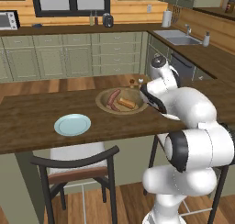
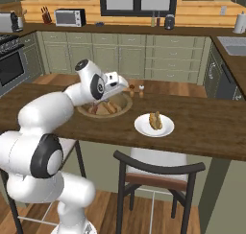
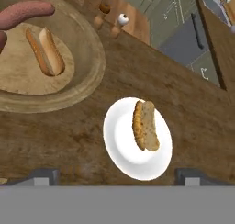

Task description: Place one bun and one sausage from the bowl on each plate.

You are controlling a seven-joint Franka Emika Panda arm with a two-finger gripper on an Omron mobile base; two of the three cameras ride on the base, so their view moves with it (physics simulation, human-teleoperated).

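Note:
The tan bowl [image 1: 102, 99] [image 3: 89, 58] holds two reddish-brown sausages [image 1: 113, 98] [image 3: 25, 12] and one golden bun [image 1: 126, 103] [image 3: 45, 51]. To the right of the bowl, the white plate [image 2: 142, 126] [image 3: 121, 147] carries the other bun [image 2: 155, 120] [image 3: 146, 126]. The light blue plate [image 1: 72, 125] lies bare at the counter's left. My gripper [image 3: 118, 176] hovers above the white plate's near edge. It is open, with its fingertips [image 3: 43, 175] far apart and nothing between them. My arm hides the white plate in the left base view.
Two small shakers [image 2: 136, 89] [image 3: 122, 19] stand just behind the bowl. Stools with dark curved backs [image 1: 75, 161] [image 2: 158, 170] are tucked under the counter's near edge. A sink [image 1: 176, 36] sits in the back counter at the right.

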